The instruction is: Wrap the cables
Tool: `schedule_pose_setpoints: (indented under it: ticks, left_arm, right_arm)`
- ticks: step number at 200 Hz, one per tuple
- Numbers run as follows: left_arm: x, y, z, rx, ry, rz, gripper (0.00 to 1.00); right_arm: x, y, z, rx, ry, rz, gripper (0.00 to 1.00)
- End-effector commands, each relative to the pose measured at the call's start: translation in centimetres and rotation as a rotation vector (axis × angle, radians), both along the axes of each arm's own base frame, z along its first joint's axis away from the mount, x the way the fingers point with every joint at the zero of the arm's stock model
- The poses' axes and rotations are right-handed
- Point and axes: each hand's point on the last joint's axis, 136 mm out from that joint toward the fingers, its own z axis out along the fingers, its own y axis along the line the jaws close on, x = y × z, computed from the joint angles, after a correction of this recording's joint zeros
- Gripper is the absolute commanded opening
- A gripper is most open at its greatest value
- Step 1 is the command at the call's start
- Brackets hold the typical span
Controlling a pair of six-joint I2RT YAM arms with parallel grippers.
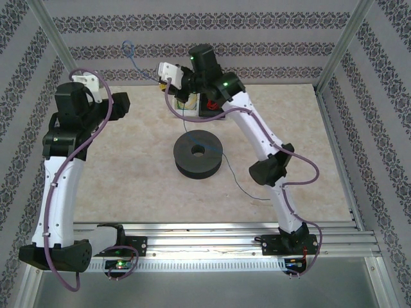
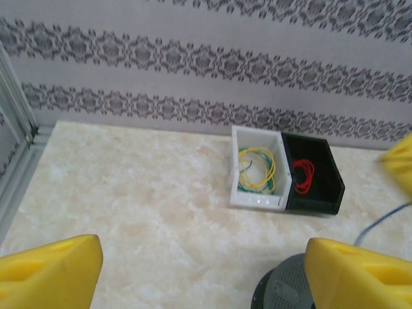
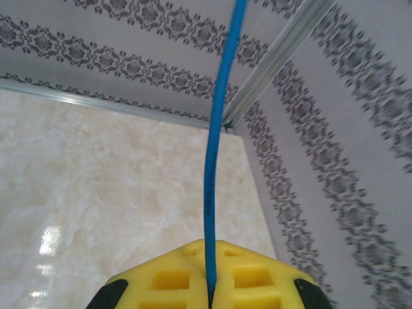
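The cable, a thin blue wire [image 3: 219, 109], runs up out of my right gripper [image 3: 209, 273], whose yellow fingers are shut on it. In the top view my right gripper [image 1: 163, 81] is held high near the back wall. The blue wire [image 1: 130, 51] loops up to the left of it, and another stretch trails down past the black spool [image 1: 198, 153] toward the front right. My left gripper [image 2: 203, 277] is open wide with nothing between its yellow fingers [image 2: 51, 273]. It hovers left of the spool [image 2: 283, 290], apart from it. A short length of the blue wire [image 2: 380, 222] shows at the right.
A white bin [image 2: 257, 201] holding yellow and green wire stands beside a black bin [image 2: 322, 196] with a red wire coil, both near the back wall. Metal frame posts [image 1: 340, 51] and patterned walls enclose the marble table [image 1: 128, 167]. The right arm [image 1: 263, 141] arches over the spool's right side.
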Motion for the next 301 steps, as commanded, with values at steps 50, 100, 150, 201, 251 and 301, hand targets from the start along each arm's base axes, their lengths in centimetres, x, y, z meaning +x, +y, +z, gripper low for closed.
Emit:
schedule_pose_setpoints:
  ticks: [50, 100, 150, 201, 251, 301]
  left_arm:
    - [-0.6, -1.9, -5.8, -0.091, 0.103, -0.062, 0.86]
    - [-1.6, -3.7, -11.8, -0.205, 0.222, -0.115, 0.88]
    - [-1.7, -5.1, -17.8, -0.287, 0.338, -0.148, 0.88]
    - [0.6, -7.7, -22.2, -0.323, 0.414, -0.219, 0.88]
    - [3.3, -12.2, -28.2, -0.406, 0.533, -0.337, 0.85]
    - [5.1, -16.2, -31.0, -0.499, 0.56, -0.421, 0.79]
  right_arm:
    - [-6.8, -4.0, 10.1, -0.088, -0.351, -0.066, 0.0]
    - [-7.9, -4.0, 14.1, -0.093, -0.585, -0.097, 0.0]
    - [-4.7, -1.0, 10.6, -0.083, -0.644, 0.01, 0.0]
    - [-1.6, 0.4, 7.3, -0.007, -0.504, 0.053, 0.0]
    - [0.3, 2.0, 3.5, 0.044, -0.349, 0.078, 0.0]
    - [1.4, 2.7, 1.2, 0.056, -0.266, 0.075, 0.0]
